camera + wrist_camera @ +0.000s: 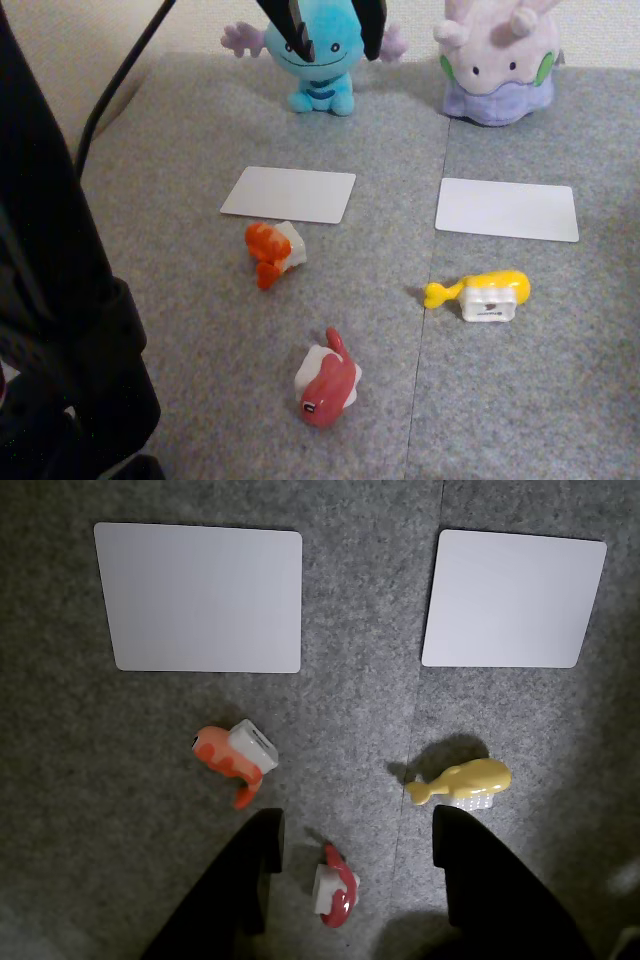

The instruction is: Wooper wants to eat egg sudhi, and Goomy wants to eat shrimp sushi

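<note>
Grey carpet tiles are seen as the work surface.

Blue plush: seated at the back edge, behind the left white card in the fixed view.

Lilac plush: seated at the back, behind the right white card.

Shrimp sushi: tipped on its side, just in front of the left card.

Egg sushi: tipped on its side in front of the right card, tail pointing left.

Red fish sushi: placed nearest the camera, between the other two.

Gripper: held partly open and empty; in the wrist view the red fish sushi is framed between its black fingers.
</note>
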Controlling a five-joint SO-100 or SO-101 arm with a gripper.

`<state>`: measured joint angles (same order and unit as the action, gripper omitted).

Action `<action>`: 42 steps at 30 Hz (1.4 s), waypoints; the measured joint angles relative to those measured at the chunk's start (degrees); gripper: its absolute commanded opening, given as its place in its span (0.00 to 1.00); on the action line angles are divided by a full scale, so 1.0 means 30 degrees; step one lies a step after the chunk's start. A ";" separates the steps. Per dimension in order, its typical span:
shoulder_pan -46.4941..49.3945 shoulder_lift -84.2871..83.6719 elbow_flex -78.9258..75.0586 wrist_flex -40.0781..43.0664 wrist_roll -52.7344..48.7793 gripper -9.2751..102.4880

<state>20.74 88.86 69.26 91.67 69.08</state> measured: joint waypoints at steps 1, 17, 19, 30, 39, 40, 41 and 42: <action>0.0000 0.0293 0.0381 -0.0264 0.0410 0.24; -0.6211 2.1738 3.0937 -1.9570 0.5654 0.24; -0.5977 2.2295 3.0732 -2.0039 0.5771 0.24; -0.6064 2.2295 3.0850 -1.9834 0.5771 0.24; -0.4160 2.2236 2.6396 -1.7197 0.5391 0.24; -0.4131 2.2266 2.5781 -1.6699 0.5156 0.24; -0.4219 2.2236 2.5107 -1.6055 0.4922 0.24; -0.4248 2.2236 2.4521 -1.5498 0.4600 0.24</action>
<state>8.00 155.57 142.82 45.18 82.88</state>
